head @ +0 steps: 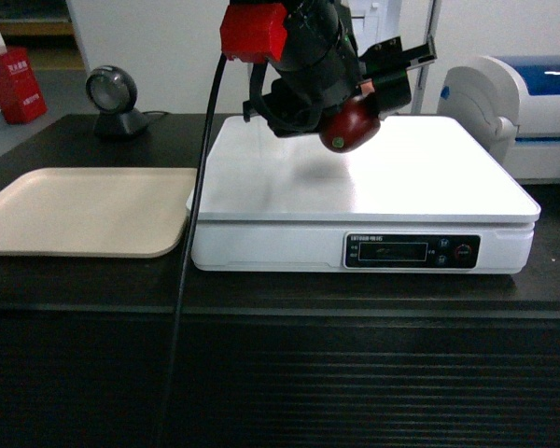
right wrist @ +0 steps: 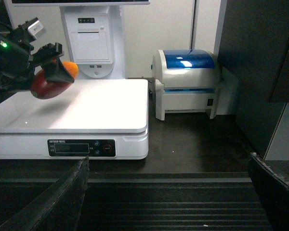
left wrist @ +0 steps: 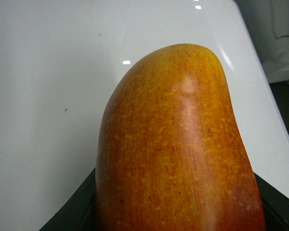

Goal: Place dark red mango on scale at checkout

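Observation:
The dark red mango (head: 351,125) hangs in the air over the back middle of the white scale (head: 401,177), held by my left gripper (head: 359,107), which is shut on it. The left wrist view is filled by its orange-yellow side (left wrist: 178,154) above the scale platform (left wrist: 48,96). From the right wrist view the mango (right wrist: 52,82) and the left arm show above the scale's (right wrist: 86,110) left part. My right gripper (right wrist: 168,192) stands open and empty in front of the ribbed checkout (right wrist: 183,202), to the right of the scale.
A beige tray (head: 75,210) lies left of the scale on the dark counter (head: 261,294). A round barcode scanner (head: 112,98) stands behind it. A white and blue printer (head: 527,103) sits at the right of the scale. A black cable (head: 191,233) hangs down from the left arm.

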You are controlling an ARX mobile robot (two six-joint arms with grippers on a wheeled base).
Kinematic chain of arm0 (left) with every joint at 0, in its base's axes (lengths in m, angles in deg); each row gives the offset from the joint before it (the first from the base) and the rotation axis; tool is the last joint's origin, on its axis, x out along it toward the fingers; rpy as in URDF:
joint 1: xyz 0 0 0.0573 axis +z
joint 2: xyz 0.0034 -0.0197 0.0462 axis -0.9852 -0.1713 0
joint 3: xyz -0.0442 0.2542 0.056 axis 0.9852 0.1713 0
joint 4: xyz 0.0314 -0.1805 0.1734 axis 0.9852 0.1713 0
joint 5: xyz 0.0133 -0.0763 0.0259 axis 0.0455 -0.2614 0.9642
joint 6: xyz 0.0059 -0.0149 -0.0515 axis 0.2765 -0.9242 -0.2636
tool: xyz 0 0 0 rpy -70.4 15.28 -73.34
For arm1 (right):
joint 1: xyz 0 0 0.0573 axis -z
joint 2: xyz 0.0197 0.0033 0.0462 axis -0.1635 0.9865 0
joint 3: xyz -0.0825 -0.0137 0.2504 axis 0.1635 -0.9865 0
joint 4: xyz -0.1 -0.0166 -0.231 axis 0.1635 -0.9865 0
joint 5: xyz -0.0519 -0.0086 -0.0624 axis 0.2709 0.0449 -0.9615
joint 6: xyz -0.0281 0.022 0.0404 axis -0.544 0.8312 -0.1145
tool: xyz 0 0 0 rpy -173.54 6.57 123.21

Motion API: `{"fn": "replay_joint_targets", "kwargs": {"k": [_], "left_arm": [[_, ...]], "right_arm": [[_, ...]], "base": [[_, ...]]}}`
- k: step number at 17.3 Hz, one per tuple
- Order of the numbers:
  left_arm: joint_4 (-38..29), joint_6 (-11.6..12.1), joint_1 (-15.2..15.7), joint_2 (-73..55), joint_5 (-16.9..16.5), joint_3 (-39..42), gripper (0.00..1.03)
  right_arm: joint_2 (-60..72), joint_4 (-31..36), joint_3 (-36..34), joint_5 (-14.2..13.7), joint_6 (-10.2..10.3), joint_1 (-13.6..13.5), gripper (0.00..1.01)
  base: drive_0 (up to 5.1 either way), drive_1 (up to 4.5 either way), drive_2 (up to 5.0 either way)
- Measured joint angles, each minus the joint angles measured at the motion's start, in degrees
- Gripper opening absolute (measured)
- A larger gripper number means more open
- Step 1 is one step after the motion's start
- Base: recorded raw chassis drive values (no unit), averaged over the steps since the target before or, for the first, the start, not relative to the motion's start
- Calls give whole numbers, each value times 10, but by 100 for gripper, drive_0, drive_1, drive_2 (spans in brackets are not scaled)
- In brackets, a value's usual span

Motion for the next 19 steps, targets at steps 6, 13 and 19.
{"fn": "replay_joint_targets", "kwargs": {"k": [6, 13, 19], "left_arm": [[46, -29, 3, -70, 47, -75, 60], [60, -33, -3, -75, 52, -81, 60], [57, -31, -3, -78, 39, -87, 100]], "right_arm": [[0, 0, 0, 0, 0, 0, 98], [0, 0, 0, 0, 0, 0, 98], [0, 0, 0, 0, 0, 0, 98]], "base": [[0, 0, 0], [0, 0, 0], [0, 0, 0]]}}
